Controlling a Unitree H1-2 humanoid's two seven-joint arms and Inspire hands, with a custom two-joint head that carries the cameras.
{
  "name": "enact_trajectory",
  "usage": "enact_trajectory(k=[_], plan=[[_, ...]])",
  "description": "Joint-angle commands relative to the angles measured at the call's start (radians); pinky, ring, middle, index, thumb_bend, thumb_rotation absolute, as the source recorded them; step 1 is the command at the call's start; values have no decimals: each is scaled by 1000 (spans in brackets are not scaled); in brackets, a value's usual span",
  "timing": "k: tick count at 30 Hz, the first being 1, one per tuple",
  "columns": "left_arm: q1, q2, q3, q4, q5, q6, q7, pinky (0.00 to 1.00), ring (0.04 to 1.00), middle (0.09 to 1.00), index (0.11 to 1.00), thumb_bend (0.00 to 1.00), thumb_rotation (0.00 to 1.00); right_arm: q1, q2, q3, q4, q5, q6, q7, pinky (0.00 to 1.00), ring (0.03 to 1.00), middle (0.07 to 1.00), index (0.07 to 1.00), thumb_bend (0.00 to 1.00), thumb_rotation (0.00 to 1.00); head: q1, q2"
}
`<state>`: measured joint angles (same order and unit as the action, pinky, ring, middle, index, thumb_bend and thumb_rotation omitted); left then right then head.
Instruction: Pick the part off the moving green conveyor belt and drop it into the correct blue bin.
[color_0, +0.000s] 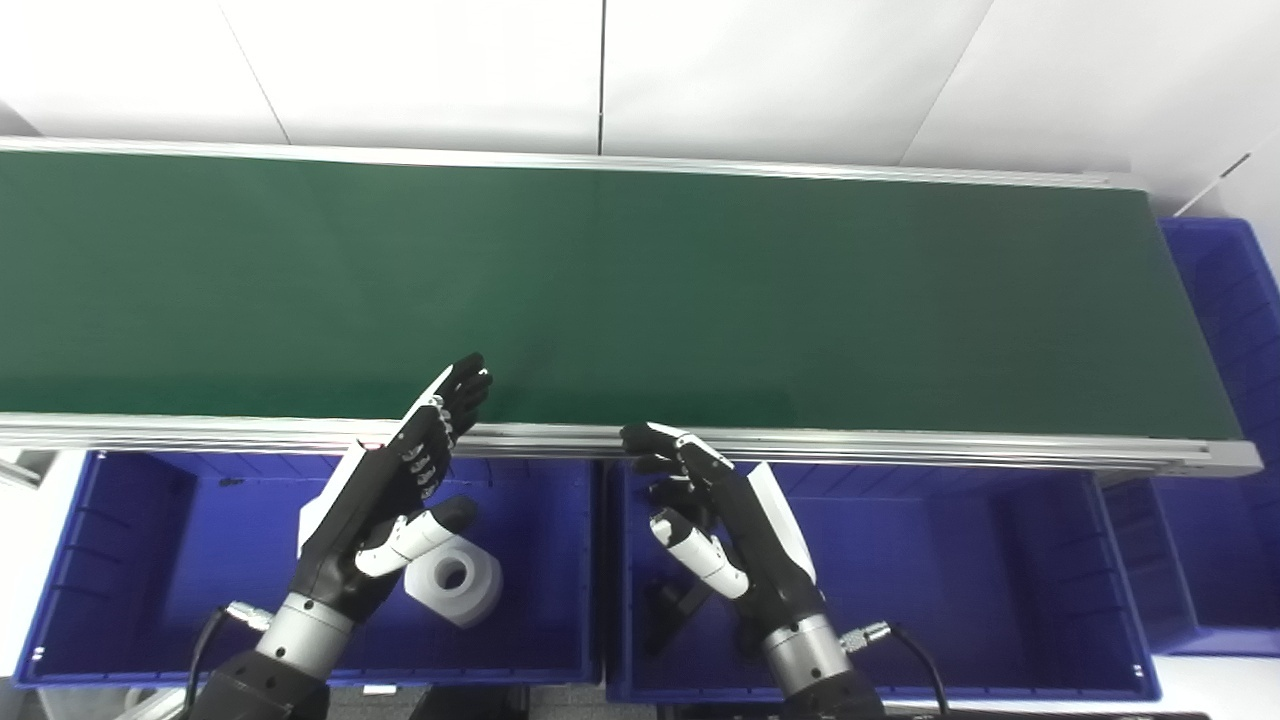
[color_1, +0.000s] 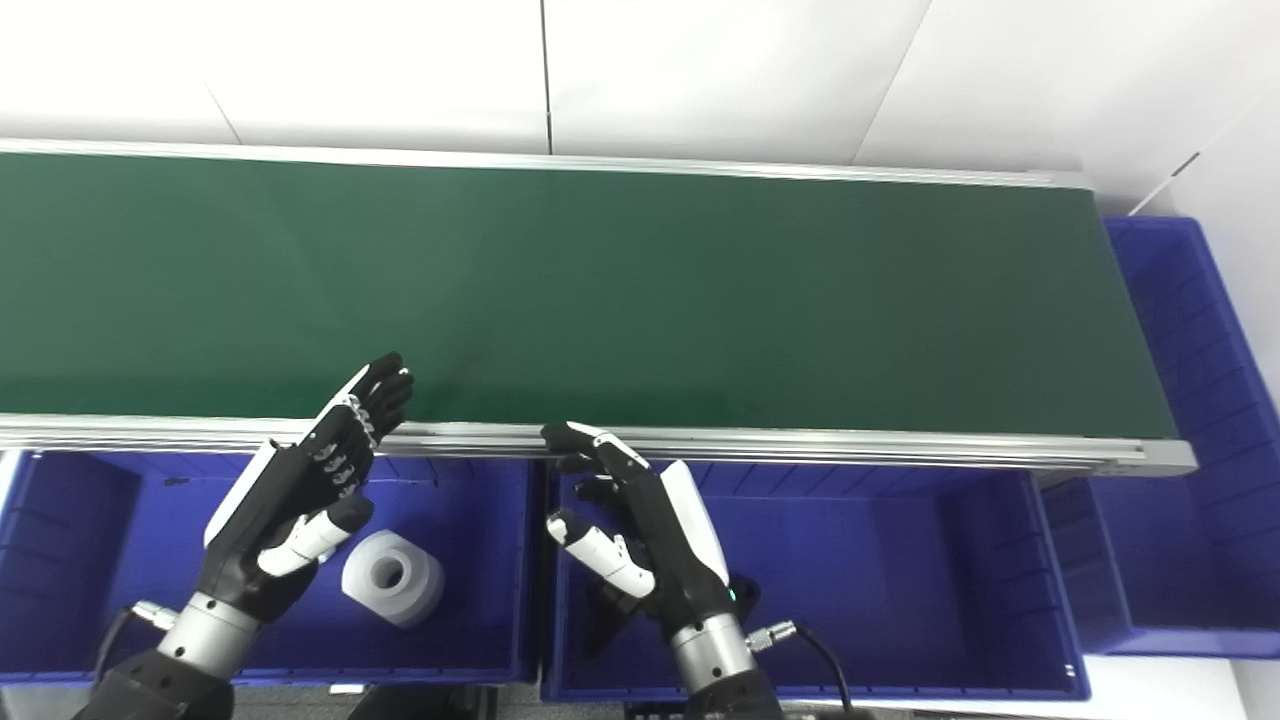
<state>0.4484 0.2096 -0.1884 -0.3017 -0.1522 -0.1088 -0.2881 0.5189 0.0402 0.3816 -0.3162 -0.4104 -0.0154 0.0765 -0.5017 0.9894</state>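
green conveyor belt, silver side rails

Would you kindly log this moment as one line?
belt: no part | white part: left bin | left robot hand: open | right robot hand: open

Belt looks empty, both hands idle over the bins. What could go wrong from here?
1. Both the left hand and the right hand are open and sit near the belt's aluminium front rail; a hurried reach for an incoming part could clip it.
2. No part shows on the green belt, so a late grab may miss.
3. The left bin holds a white part, while the right bin holds something dark, partly hidden behind the right hand; mis-sorting is possible.
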Motion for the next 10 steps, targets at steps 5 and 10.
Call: enact_trajectory(k=[5,10], plan=[[11,-13,-6,-38,4,-10,4,1000,974,958,954,683,614,-2,15,46,7,25,-87,-35,711,788,819,801,918,1000,22,-2],[27,-26,-21,-41,42,-26,8,990,972,953,956,695,633,13,-2,42,2,29,-105,-52,706,789,821,801,906,1000,78,-16]])
